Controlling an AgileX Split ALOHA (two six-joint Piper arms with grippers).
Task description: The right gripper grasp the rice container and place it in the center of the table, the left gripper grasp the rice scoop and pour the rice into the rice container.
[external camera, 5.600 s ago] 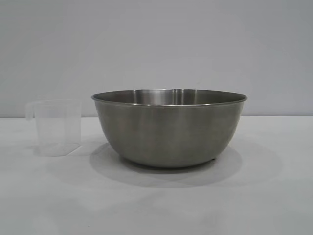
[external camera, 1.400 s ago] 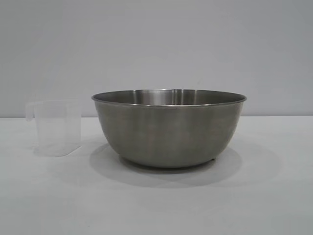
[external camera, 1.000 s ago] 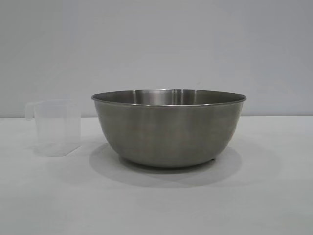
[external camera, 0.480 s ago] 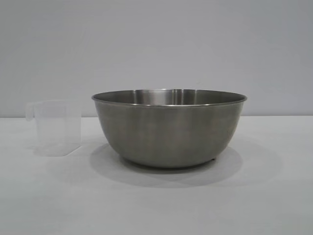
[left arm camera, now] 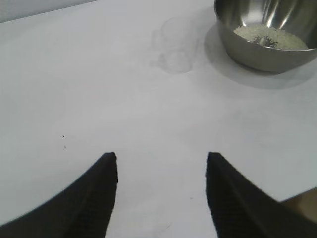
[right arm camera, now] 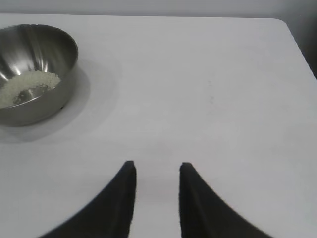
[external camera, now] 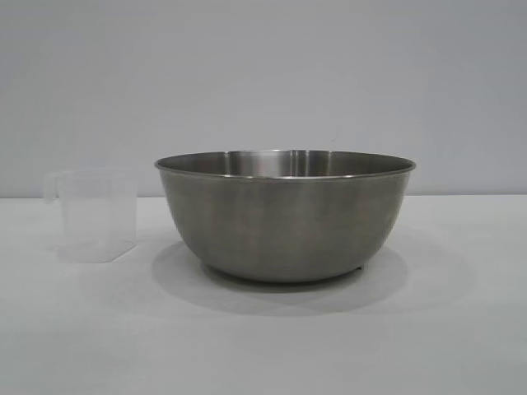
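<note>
Nearest in the left wrist view is the left hand (left arm camera: 161, 171), black with two pointed, tapering fingers (left arm camera: 106, 171) spread well apart over bare counter; nothing lies between them and they hold nothing. In the right wrist view the right hand (right arm camera: 156, 176), the same black tapered pair, has its fingers set closer together but with a clear gap, and it too grips nothing, hovering over an open stretch of the plain flat white counter (right arm camera: 208, 99).

Farther out from the left hand stands the rice scoop (left arm camera: 174, 47), a small translucent clear plastic measuring cup, upright on the counter and hard to make out against the white surface. In the exterior view the rice scoop (external camera: 96, 216) shows more plainly, slightly tapered, with its side handle near the rim turned away from the bowl. It sits near the bowl but apart from it. The cup is empty.

Beyond the scoop is the rice container (left arm camera: 267, 29), a large round brushed-grey stainless-steel mixing bowl with a rolled rim, resting upright on the counter about midway across the exterior view (external camera: 284, 216). Inside it, on the bottom, lies the rice (left arm camera: 270, 37), a small heap of off-white grains, also seen from the right wrist (right arm camera: 27, 84) within the same bowl (right arm camera: 49, 99).
</note>
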